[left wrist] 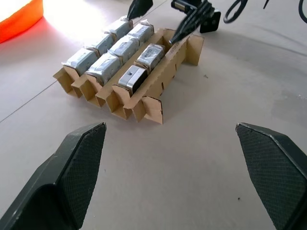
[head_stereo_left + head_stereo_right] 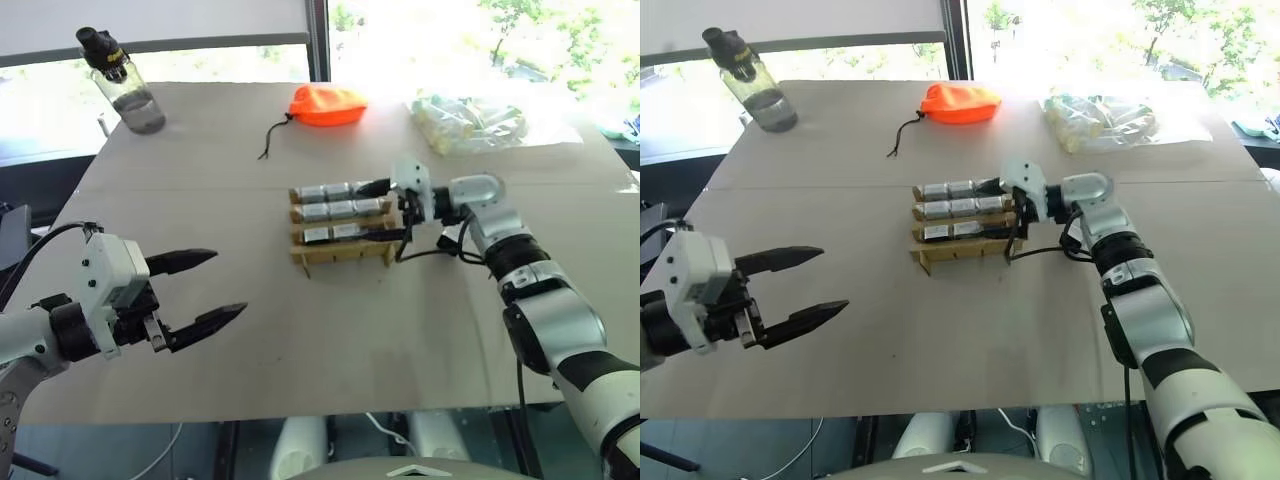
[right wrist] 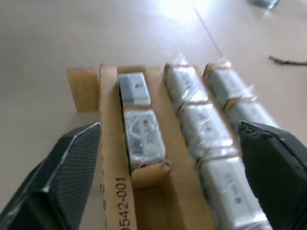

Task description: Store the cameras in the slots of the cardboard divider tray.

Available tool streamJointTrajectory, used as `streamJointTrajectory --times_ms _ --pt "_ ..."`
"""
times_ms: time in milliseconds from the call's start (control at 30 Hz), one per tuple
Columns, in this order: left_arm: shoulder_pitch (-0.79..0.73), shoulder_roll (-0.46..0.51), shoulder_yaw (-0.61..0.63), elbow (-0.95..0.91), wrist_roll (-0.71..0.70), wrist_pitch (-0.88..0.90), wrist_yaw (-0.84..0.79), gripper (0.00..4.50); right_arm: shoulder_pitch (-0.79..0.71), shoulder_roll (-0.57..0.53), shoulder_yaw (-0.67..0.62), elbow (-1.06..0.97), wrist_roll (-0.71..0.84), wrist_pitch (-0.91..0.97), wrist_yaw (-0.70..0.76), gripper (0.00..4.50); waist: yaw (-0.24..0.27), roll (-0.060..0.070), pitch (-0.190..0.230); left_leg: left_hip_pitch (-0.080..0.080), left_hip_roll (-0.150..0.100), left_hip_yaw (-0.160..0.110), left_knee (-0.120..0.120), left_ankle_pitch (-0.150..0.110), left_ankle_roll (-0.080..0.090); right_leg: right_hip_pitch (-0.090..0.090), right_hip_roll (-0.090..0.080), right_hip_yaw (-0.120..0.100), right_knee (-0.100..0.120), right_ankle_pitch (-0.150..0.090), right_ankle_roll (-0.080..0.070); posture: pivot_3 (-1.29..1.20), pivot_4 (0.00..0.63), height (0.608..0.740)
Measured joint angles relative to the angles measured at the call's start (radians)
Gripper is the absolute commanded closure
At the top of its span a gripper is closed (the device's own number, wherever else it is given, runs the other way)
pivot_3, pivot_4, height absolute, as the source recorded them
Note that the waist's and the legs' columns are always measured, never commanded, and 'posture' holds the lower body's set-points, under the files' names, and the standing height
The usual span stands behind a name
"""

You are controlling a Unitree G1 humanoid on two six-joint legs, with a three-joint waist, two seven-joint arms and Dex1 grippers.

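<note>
Left gripper (image 2: pixel 205 290): near table (image 2: pixel 330 340) edge, jaws spread, holding nothing. Cardboard divider tray (image 2: pixel 343 250): mid-table; cameras (image 2: pixel 338 209) fill far rows, near row has one slot bare. Right gripper (image 2: pixel 388 210): at tray's right end, jaws spread. Far: orange pouch (image 2: pixel 327 104), bottle (image 2: pixel 125 82), clear bag (image 2: pixel 468 121).

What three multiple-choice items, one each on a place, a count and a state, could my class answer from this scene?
1. Where does the orange pouch lie?
A. Beyond the cardboard divider tray, on the far part of the table.
B. Inside the tray.
C. At the table's near edge.

2. How many cameras sit in the tray?
A. Four.
B. Eight.
C. Twelve.

3. How do the jaws of the right gripper stand?
A. Shut on a camera.
B. Shut on the pouch.
C. Open, holding nothing.

Answers:
1 A: the pouch lies past the tray.
2 B: two rows hold three, and the nearest holds two.
3 C: the jaws stand wide apart at the tray's end.
</note>
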State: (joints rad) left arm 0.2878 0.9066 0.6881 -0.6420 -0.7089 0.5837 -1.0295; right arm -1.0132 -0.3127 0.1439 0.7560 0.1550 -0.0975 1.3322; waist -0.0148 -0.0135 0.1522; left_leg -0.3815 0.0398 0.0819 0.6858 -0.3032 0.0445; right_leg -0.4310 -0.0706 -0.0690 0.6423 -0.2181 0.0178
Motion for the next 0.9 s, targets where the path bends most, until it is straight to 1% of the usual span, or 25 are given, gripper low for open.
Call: streamJointTrajectory --times_ms 67,100,167,267,300,367,400,500,567,667,767,900 --pt "-0.007 0.001 -0.012 0.002 0.0 -0.002 0.0 0.0 0.031 -0.028 -0.024 -0.09 0.027 0.056 -0.011 0.07 0.002 0.0 0.0 -0.001 0.0 -0.001 0.0 0.0 0.0 0.0 0.0 -0.001 -0.001 0.0 0.0 0.0 0.15 0.74" --pt "-0.014 0.001 -0.035 0.005 0.0 -0.003 0.001 0.0 0.086 -0.062 -0.057 -0.203 0.062 0.136 -0.039 0.07 0.004 0.0 0.0 -0.001 0.0 -0.001 0.0 0.0 0.0 0.0 -0.001 -0.001 -0.001 0.0 0.0 0.0 0.15 0.74" --pt "-0.023 0.001 -0.051 0.007 0.0 -0.004 0.001 0.0 0.137 -0.095 -0.084 -0.288 0.085 0.203 -0.069 0.07 0.003 0.0 0.0 -0.002 -0.001 -0.001 0.0 0.0 0.0 0.0 -0.001 -0.001 -0.001 0.0 0.0 0.0 0.15 0.74" --pt "-0.066 0.005 -0.103 0.019 -0.001 -0.008 -0.002 0.0 0.301 -0.208 -0.138 -0.487 0.106 0.336 -0.145 0.07 0.01 0.0 0.0 -0.001 -0.001 -0.001 0.0 0.0 0.0 0.0 -0.001 -0.001 -0.001 0.0 0.0 0.0 0.15 0.74" --pt "-0.071 0.006 -0.11 0.025 -0.001 -0.01 -0.007 0.0 0.337 -0.228 -0.155 -0.513 0.107 0.361 -0.162 0.07 0.008 0.0 0.0 -0.001 -0.001 -0.001 0.0 0.0 0.0 0.0 -0.001 -0.001 -0.001 0.0 0.0 0.0 0.15 0.74" --pt "-0.13 0.024 -0.16 0.051 -0.001 -0.017 -0.028 0.0 0.47 -0.295 -0.205 -0.644 0.127 0.439 -0.211 0.07 0.008 0.0 0.0 -0.001 -0.001 -0.001 0.0 0.0 0.0 0.001 0.0 -0.002 0.0 0.0 0.0 0.0 0.15 0.74" --pt "-0.154 0.033 -0.181 0.068 -0.001 -0.022 -0.039 0.0 0.526 -0.319 -0.22 -0.695 0.133 0.468 -0.229 0.07 0.008 0.001 0.0 0.0 -0.001 -0.001 0.0 0.0 0.0 0.001 0.0 -0.001 0.0 0.0 0.0 0.0 0.15 0.74" --pt "-0.213 0.049 -0.234 0.097 0.0 -0.029 -0.062 0.0 0.62 -0.354 -0.241 -0.764 0.136 0.488 -0.257 0.07 0.001 0.001 0.0 0.002 -0.001 0.002 0.0 0.0 0.0 0.001 0.003 0.0 0.0 0.0 0.0 0.0 0.15 0.74" --pt "-0.256 0.052 -0.276 0.132 0.003 -0.039 -0.082 0.0 0.67 -0.361 -0.243 -0.776 0.132 0.49 -0.297 0.07 -0.003 0.001 0.0 0.003 0.0 0.006 0.0 0.0 0.0 0.0 0.004 0.003 0.0 0.0 0.001 0.0 0.15 0.74" --pt "-0.305 0.053 -0.325 0.17 0.018 -0.055 -0.107 0.0 0.678 -0.36 -0.243 -0.763 0.12 0.478 -0.351 0.07 -0.002 0.001 0.0 0.004 0.0 0.006 0.0 0.0 0.001 0.0 0.005 0.003 0.0 0.0 0.001 0.0 0.15 0.74" --pt "-0.357 0.055 -0.367 0.211 0.033 -0.074 -0.131 0.0 0.646 -0.328 -0.234 -0.676 0.086 0.422 -0.405 0.07 0.002 0.0 0.0 0.003 -0.001 0.006 0.001 0.0 0.0 0.0 0.005 0.003 0.0 0.0 0.001 0.0 0.15 0.74" --pt "-0.371 0.059 -0.386 0.239 0.049 -0.089 -0.148 0.0 0.639 -0.308 -0.192 -0.576 0.057 0.373 -0.41 0.07 0.003 0.0 0.0 0.001 0.0 0.005 0.0 0.0 0.0 -0.001 0.005 0.002 -0.001 0.0 0.001 0.0 0.15 0.74"
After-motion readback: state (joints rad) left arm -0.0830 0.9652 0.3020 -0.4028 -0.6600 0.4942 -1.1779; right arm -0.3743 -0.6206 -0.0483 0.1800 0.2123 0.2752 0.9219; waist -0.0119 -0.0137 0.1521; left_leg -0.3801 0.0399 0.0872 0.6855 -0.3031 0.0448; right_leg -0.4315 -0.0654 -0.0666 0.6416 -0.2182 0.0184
